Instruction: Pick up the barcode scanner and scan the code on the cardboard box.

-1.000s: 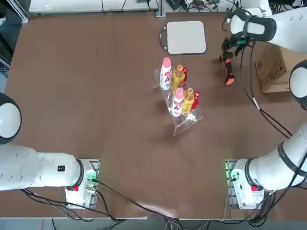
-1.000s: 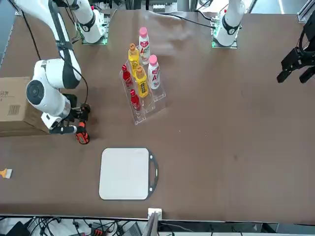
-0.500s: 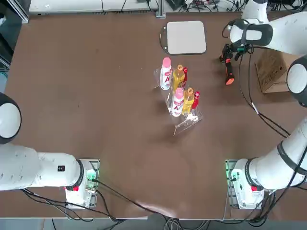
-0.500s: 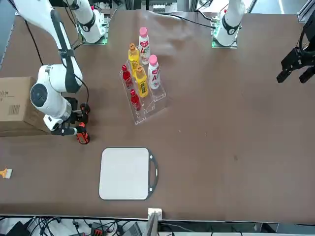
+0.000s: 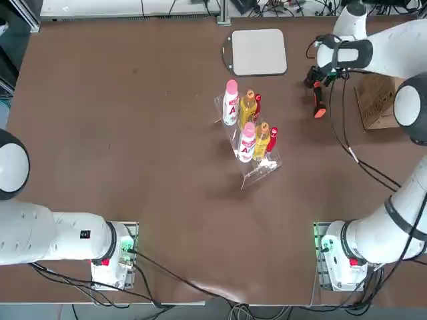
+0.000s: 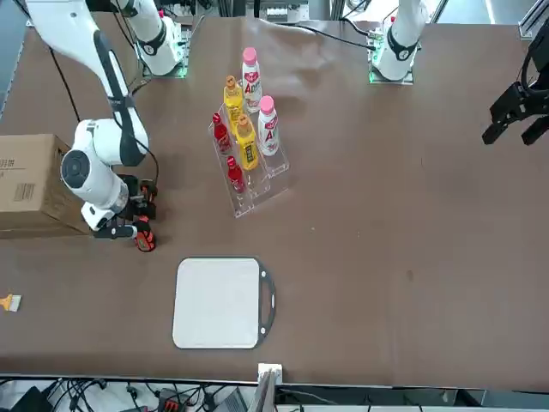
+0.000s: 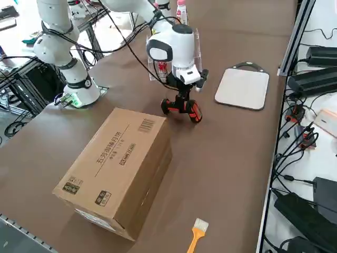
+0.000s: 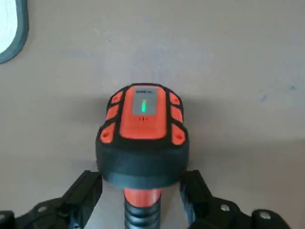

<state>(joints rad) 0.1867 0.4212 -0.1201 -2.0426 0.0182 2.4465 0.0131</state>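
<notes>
The barcode scanner (image 8: 142, 138) lies flat on the brown table, a black head with orange-red pads and a small green light. It also shows as a black and orange device (image 5: 319, 101) (image 6: 143, 239) (image 7: 181, 108) beside the cardboard box. My right gripper (image 8: 141, 193) is low over the scanner, open. One finger (image 8: 85, 191) stands on each side of the scanner's head without pressing it. The gripper (image 5: 319, 77) (image 6: 124, 225) (image 7: 185, 94) hangs from the white wrist. The cardboard box (image 5: 377, 100) (image 6: 26, 182) (image 7: 118, 163) rests at the table's right edge, with printed labels and barcodes on it.
A clear rack of pink-, yellow- and red-capped bottles (image 5: 248, 128) (image 6: 245, 146) stands mid-table. A flat grey rounded-square pad (image 5: 259, 52) (image 6: 219, 302) (image 7: 243, 88) lies at the far edge. A small orange brush (image 7: 196, 233) lies near the box. Cables trail from the right arm.
My right wrist has shifted closer over the scanner and lower. The fingers stayed open. The scanner and the box have not moved.
</notes>
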